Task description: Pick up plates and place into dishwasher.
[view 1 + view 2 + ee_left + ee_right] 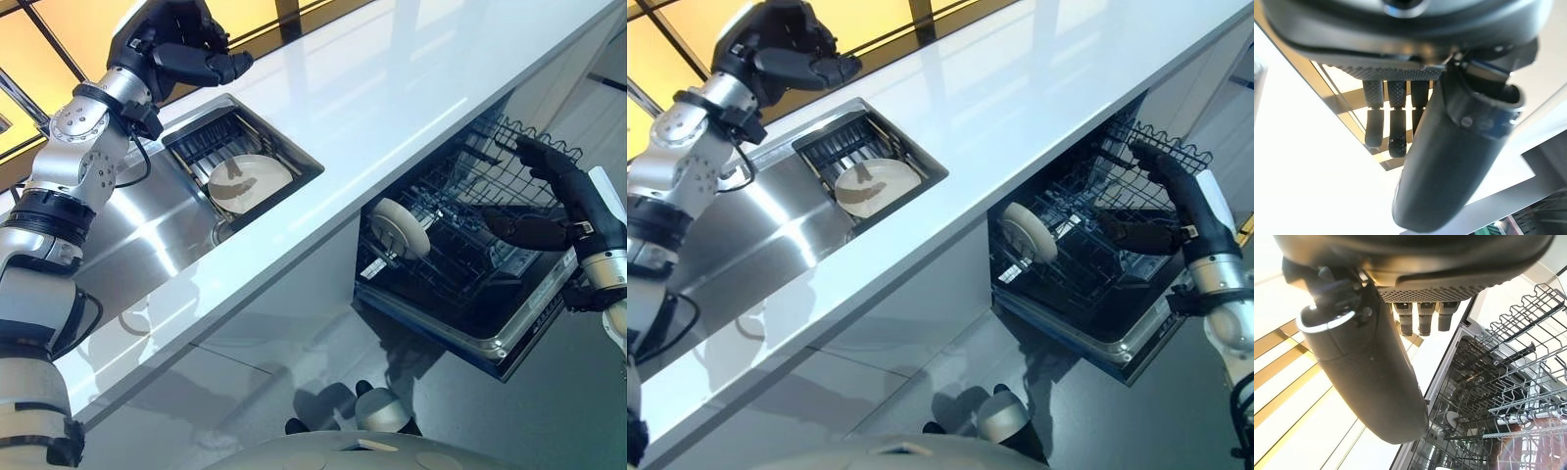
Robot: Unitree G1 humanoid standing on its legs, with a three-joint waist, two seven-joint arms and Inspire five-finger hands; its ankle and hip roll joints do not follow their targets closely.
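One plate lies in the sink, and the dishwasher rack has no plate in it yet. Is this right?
Not quite. One plate does lie in the sink, but the left eye view shows the dishwasher rack already has a plate standing in it.

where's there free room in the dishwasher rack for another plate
The dark wire dishwasher rack holds one white round plate standing at its left end. The tines between that plate and the right hand look bare. It is crowded only at the plate itself and at the rack's right side, where the hand hovers.
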